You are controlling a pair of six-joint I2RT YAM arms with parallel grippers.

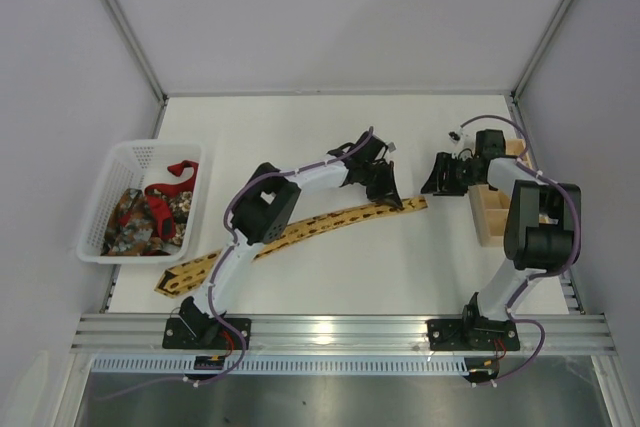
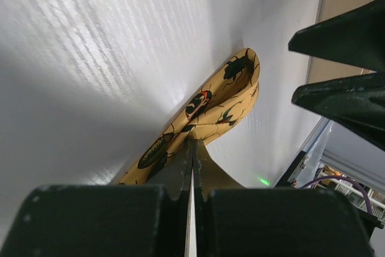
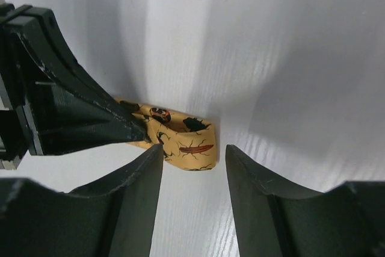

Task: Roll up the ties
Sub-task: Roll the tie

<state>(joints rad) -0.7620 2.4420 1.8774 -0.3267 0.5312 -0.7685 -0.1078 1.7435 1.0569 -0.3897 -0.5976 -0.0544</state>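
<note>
- Leftmost, a white basket (image 1: pixel 98 209) sits at nine o'clock on the counter (image 1: pixel 340 282).
- Inside it, the red tie (image 1: pixel 178 169) lies bunched toward one o'clock, and the dark patterned tie (image 1: pixel 133 219) is heaped toward six o'clock. The two touch.
- Next, the yellow tie (image 1: pixel 330 219) lies flat on the counter. Its broad end is near seven o'clock, just beside the basket's near corner.
- From there it arcs across the middle toward three o'clock, and the left arm passes over part of it.
- Its far end (image 3: pixel 191 144) is folded back on itself in a small open loop, with beetle marks showing on the cloth.
- At that loop, the left gripper (image 1: pixel 387 191) points down with its fingers (image 2: pixel 180 164) pressed fully together.
- Their tips rest on the tie just behind the fold. Whether cloth is nipped between them or only pressed down, I cannot tell.
- Just to the right, at about two o'clock from the fold, the right gripper (image 1: pixel 438 175) faces the left one.
- Its fingers (image 3: pixel 141 185) stand roughly half apart and hold nothing. In the right wrist view the folded end lies just ahead of the gap between them.
- Farthest right, a wooden box (image 1: pixel 490 215) stands at three o'clock on the counter, close beside the right arm.
</note>
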